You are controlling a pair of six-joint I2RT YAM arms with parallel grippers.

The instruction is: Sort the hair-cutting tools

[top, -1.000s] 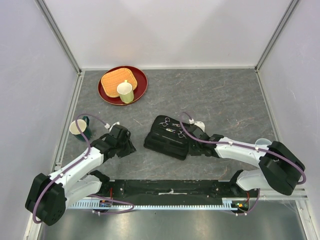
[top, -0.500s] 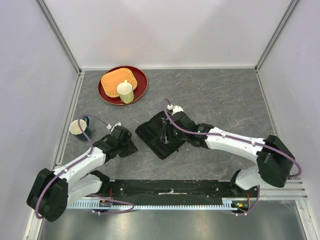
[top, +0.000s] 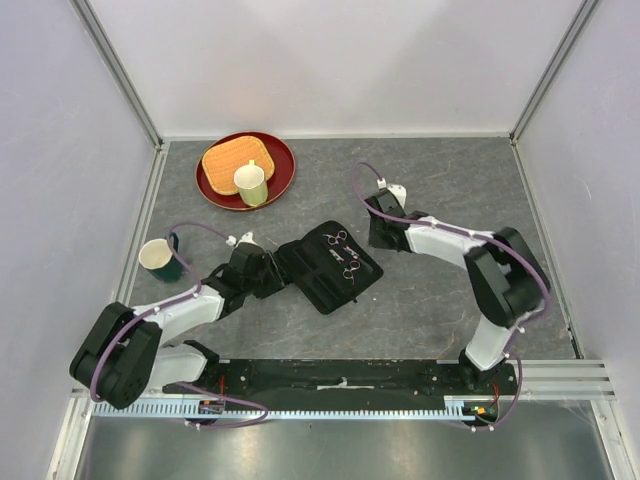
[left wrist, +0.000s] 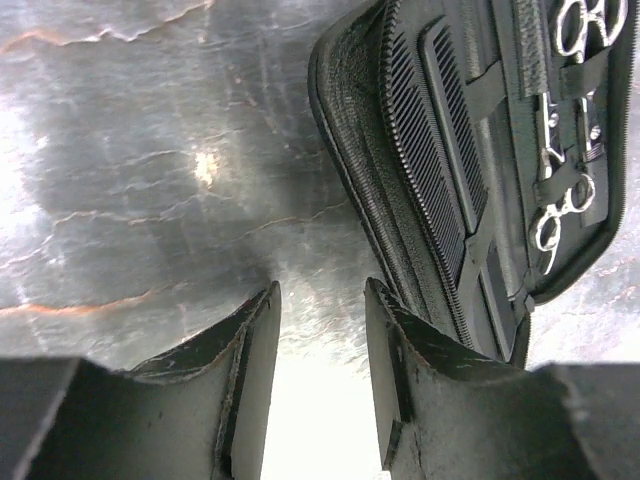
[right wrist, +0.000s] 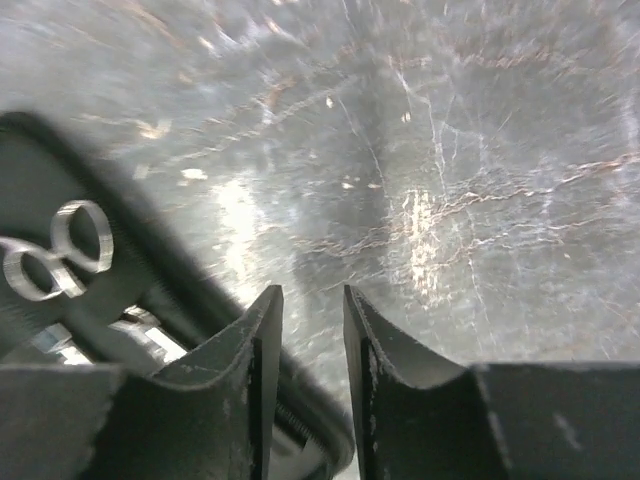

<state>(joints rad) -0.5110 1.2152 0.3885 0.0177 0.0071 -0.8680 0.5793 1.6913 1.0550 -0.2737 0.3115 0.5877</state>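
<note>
A teal mug [top: 158, 256] stands at far left near the edge of the table [top: 450, 300]. Beyond it a red tray [top: 212, 192] carries a tan mat [top: 232, 158] and a cream cup [top: 250, 183], well apart from the work and apparently no part of it. The left gripper [left wrist: 320, 292] sits low over the table just beside the left rim of the case [left wrist: 340, 120], its fingers [left wrist: 250, 360] parted with only bare stone between them, gripping nothing. The posture suggests it is placed to steady that half or reach into it. The black zip case lies spread open and flat between the two arms, likely so that every tool can be reached from above. All four tools are inside it. A comb [left wrist: 425, 190] and a second comb [left wrist: 455, 120] lie side by side in the left half, tucked under elastic straps [left wrist: 488, 82]. One pair of scissors [left wrist: 585, 28] and a second pair [left wrist: 557, 215] are strapped into the right half, rings showing. The straps seem meant to stop the tools sliding, so each will probably have to be drawn out lengthwise. The right gripper [right wrist: 310, 296] hovers low just beside the case's right rim, its fingers [right wrist: 255, 380] a narrow slit apart and empty, with table showing through the gap. With nothing yet lifted out, the sorting looks barely begun, and the thin, flat combs may prove harder to pinch than the scissors.
</note>
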